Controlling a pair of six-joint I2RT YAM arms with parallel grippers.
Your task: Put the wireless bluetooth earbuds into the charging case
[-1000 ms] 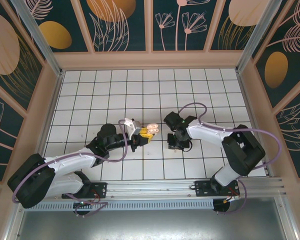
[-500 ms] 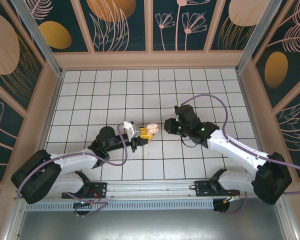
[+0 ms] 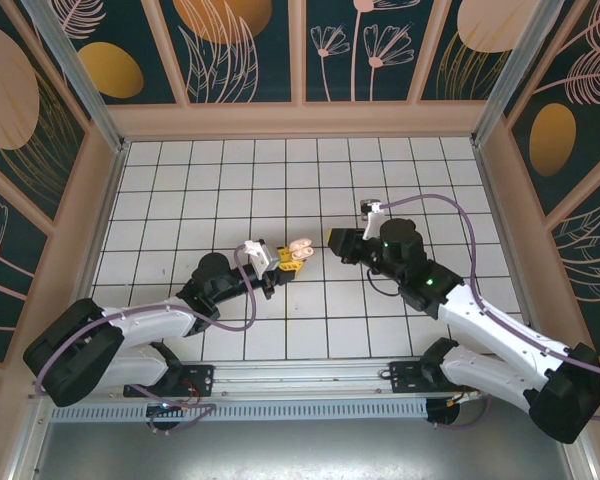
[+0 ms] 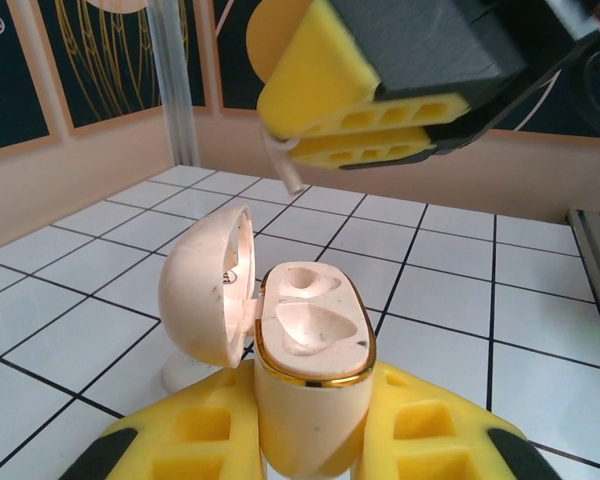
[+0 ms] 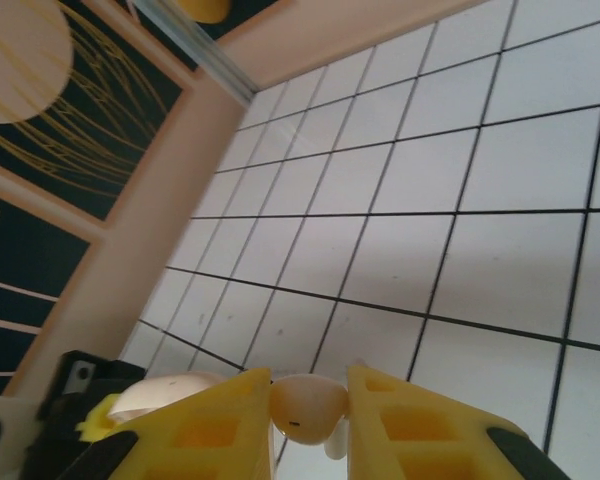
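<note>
Two grips, both clamped: our left jaws pinch the open charging case [image 4: 310,340], wells empty, over the bench [image 3: 230,170]; our right jaws squeeze one earbud [image 5: 308,403] just right of it. We reckon a tilted stem could catch the gold rim and pop loose.

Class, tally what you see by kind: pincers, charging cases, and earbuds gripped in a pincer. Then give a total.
pincers: 2, the left pincer and the right pincer
charging case: 1
earbud, gripped: 1
total: 4
</note>
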